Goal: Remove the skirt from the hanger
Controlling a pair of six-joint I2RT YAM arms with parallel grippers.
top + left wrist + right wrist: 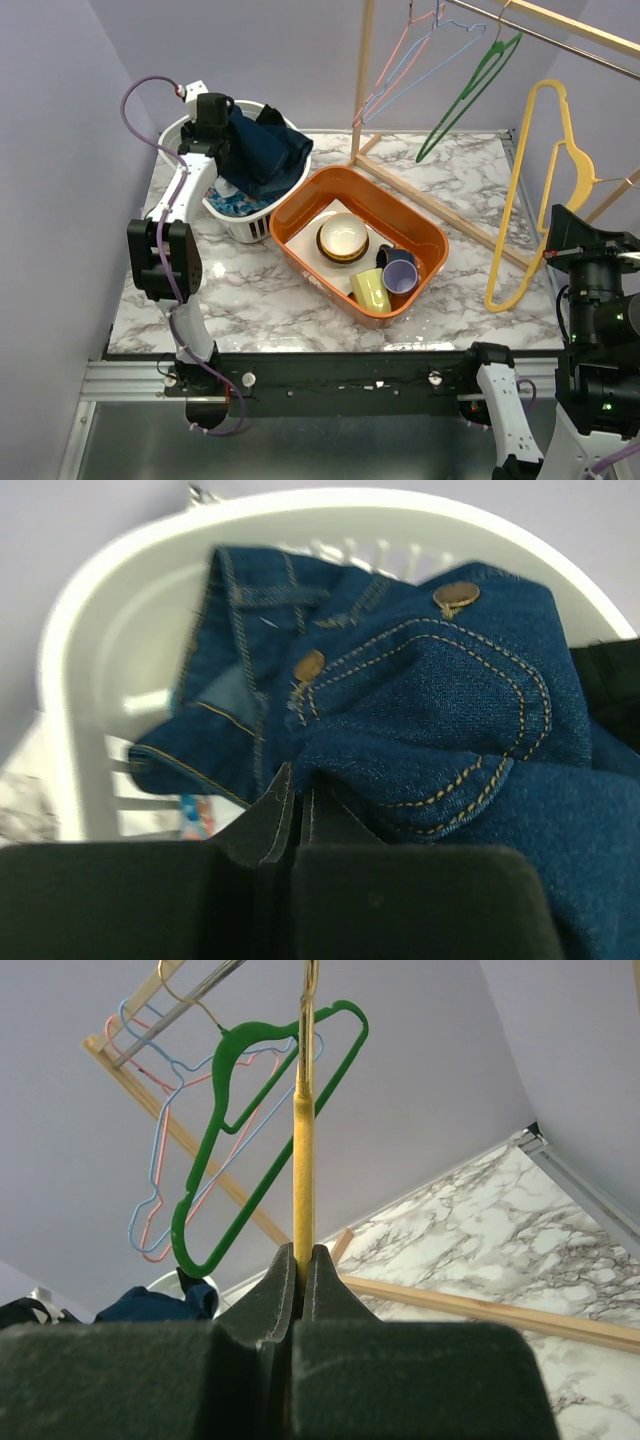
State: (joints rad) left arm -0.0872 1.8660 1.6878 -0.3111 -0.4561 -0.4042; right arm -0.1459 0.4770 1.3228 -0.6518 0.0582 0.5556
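The dark blue denim skirt (262,152) lies bunched over the white laundry basket (240,226) at the back left, off any hanger. In the left wrist view the skirt (430,710) fills the basket (90,660). My left gripper (213,112) is above the basket, its jaws (297,780) shut on a fold of the denim. The bare yellow hanger (517,200) hangs at the right. My right gripper (556,232) is shut on its yellow bar (304,1160), which runs up between the jaws (303,1253).
An orange tub (290,205) in the middle holds a bowl (343,238), a purple cup (400,268) and a yellow cup (371,290). A wooden rack (450,210) with a rail (560,25) carries a green hanger (470,90) and pink and blue wire hangers (400,70).
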